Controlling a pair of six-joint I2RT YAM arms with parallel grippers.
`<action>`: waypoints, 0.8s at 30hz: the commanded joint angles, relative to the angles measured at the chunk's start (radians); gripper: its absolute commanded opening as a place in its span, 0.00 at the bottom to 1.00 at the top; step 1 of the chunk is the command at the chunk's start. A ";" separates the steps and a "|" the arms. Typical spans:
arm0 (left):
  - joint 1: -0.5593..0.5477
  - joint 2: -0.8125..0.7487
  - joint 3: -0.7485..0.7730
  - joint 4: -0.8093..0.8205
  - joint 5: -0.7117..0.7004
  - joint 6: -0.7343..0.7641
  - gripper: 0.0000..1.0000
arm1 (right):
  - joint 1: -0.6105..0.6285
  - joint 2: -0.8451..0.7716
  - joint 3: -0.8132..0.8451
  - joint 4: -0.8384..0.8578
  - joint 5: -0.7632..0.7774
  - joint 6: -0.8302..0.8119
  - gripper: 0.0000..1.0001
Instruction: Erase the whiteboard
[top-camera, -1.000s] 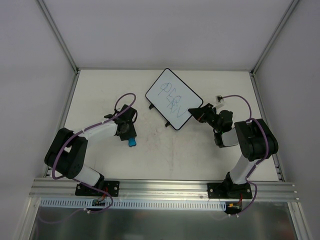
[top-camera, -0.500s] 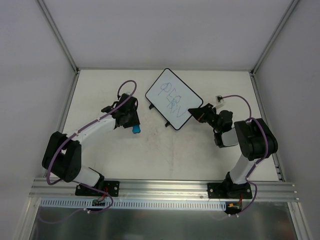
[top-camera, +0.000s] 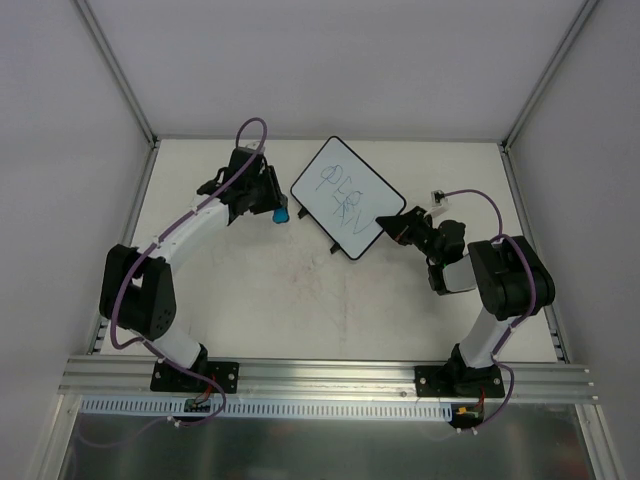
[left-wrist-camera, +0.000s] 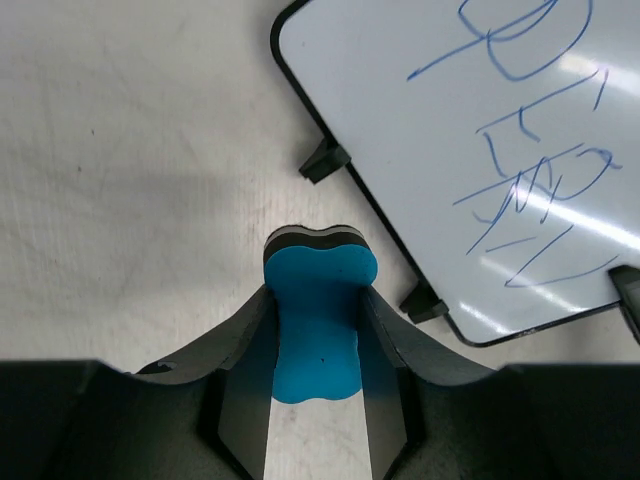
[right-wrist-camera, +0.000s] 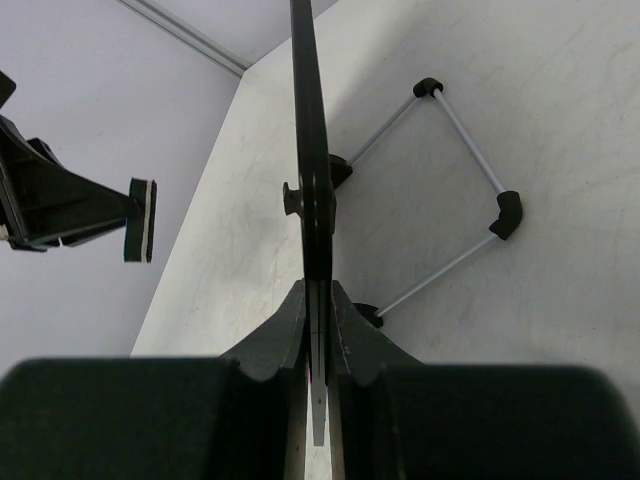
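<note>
Whiteboard (top-camera: 348, 197): small white rectangular board, thin black rim, rounded corners. Located at far centre of bench (top-camera: 300, 310), turned diagonally, long sides running from upper left to lower right in the top view. Seen edge-on from the right wrist camera. Blue scribbles (left-wrist-camera: 530, 170) across most of the writing face, unerased.

Right gripper (top-camera: 388, 222): at the board's right-hand near corner. Fingers (right-wrist-camera: 290, 320) drawn narrow, clamped on the board's rim, one on each face.

Left gripper (left-wrist-camera: 315, 300): just beside the board's left long side, apart from it, reaching in from the left. Fingers closed on the waist of the eraser, its far end sticking out past the tips.

Wire frame (right-wrist-camera: 470, 150): thin grey rods joined by black corner pieces, visible only from the right wrist camera, on the back side of the board, running out from the rim over the bench.

Eraser (left-wrist-camera: 318, 320): small, blue, bone-shaped, with a dark layer showing at its far end. Pointed toward the board's rim between the two tabs, short of the white face. Contact with bench: cannot tell.

Tabs (left-wrist-camera: 325, 160): two, small, black, projecting from the board's left long side.
</note>
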 joint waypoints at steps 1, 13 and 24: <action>0.030 0.029 0.080 0.083 0.096 0.058 0.00 | 0.004 0.018 0.028 0.175 0.019 -0.040 0.00; 0.064 0.196 0.183 0.349 0.265 0.107 0.00 | 0.007 0.019 0.025 0.173 0.016 -0.048 0.00; 0.064 0.348 0.290 0.564 0.319 0.110 0.00 | 0.019 0.025 0.033 0.172 0.011 -0.049 0.00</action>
